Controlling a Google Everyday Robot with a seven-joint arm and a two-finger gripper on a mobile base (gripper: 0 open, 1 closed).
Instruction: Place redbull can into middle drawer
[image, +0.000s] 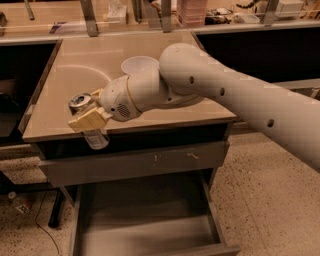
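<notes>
Tabletop (55, 95): tan, drawers beneath.
Redbull can (95, 139): tilted, at tabletop's front-left edge, lower end hanging past it.
Gripper (86, 111): at same edge, jaws pinching can.
Middle drawer (145, 222): open, below.
Bowl (138, 64): white, on tabletop behind arm.

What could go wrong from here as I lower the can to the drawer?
The gripper holds the redbull can tilted at the counter's front edge; it could slip and fall. On the way down, can or arm might clip the closed drawer front above the open middle drawer.
</notes>
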